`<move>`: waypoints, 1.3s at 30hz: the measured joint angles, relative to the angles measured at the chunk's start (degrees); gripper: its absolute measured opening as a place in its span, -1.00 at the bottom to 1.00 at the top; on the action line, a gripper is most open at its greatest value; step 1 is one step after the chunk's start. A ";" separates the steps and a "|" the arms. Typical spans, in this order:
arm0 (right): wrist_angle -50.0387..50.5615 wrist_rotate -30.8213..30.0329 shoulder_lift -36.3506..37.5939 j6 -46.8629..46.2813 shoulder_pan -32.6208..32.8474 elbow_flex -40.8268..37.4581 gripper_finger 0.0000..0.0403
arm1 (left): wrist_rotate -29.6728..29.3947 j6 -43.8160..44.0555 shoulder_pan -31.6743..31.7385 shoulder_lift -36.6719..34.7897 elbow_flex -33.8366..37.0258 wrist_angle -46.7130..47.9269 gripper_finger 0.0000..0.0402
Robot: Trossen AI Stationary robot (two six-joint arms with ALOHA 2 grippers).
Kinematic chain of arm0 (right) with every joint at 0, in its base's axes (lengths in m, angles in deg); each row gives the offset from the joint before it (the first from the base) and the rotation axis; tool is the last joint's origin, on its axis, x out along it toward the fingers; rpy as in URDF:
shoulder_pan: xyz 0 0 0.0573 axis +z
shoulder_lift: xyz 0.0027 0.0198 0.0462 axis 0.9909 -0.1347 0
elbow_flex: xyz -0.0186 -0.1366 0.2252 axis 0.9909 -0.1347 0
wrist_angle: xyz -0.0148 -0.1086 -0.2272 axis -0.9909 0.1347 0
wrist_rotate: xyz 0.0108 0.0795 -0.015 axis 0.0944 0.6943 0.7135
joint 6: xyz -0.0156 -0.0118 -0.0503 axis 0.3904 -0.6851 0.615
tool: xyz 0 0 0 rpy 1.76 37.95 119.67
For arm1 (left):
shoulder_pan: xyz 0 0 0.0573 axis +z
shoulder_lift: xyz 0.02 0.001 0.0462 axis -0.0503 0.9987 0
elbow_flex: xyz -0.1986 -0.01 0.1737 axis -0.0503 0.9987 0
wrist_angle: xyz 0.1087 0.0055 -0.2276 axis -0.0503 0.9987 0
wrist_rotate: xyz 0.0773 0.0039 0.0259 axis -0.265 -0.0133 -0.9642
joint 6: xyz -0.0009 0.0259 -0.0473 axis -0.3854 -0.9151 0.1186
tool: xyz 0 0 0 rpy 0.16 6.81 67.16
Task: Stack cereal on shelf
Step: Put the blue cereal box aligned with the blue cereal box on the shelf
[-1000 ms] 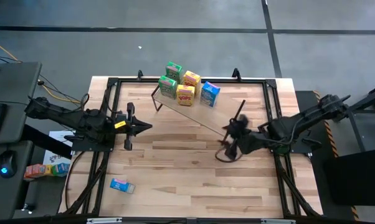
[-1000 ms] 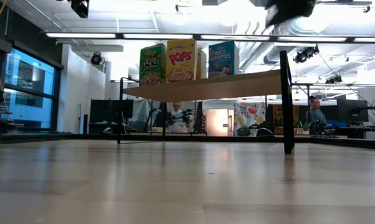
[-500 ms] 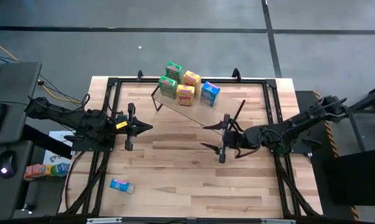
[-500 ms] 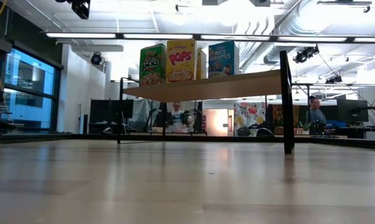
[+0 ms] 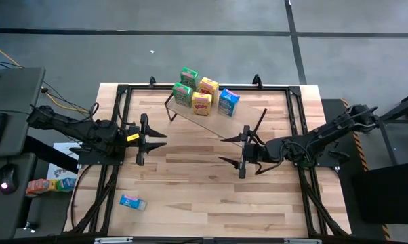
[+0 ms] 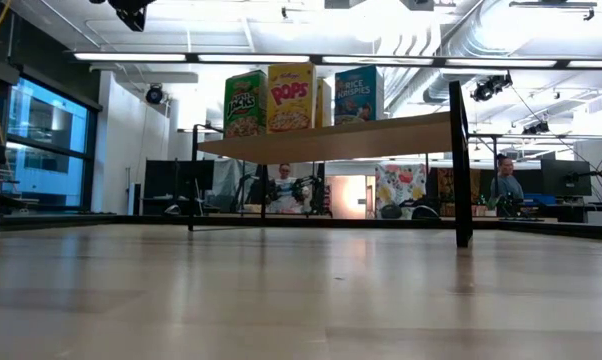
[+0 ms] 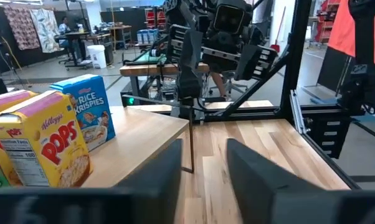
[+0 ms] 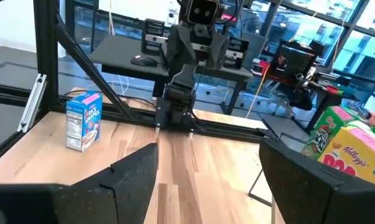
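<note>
Five cereal boxes (image 5: 201, 95) up on the shelf (image 5: 214, 125) – sixth blue box (image 5: 132, 202) near-left on counter (image 5: 190, 196). Right claw (image 5: 232, 151) spread wide mid-counter. Left claw (image 5: 156, 139) slightly parted at left

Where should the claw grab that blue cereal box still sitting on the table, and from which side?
The blue box stands upright and alone near the table's front left corner, nothing touching it. Probably best to come in level with the open left claw, the nearer one, and pinch across its two narrow side panels at mid-height, since the broad faces look too wide to span comfortably.
</note>
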 joint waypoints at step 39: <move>3.86 0.68 -0.02 -5.29 0.00 0.07 0.36 | 3.45 51.81 -38.09 32.01 -24.75 47.74 0.58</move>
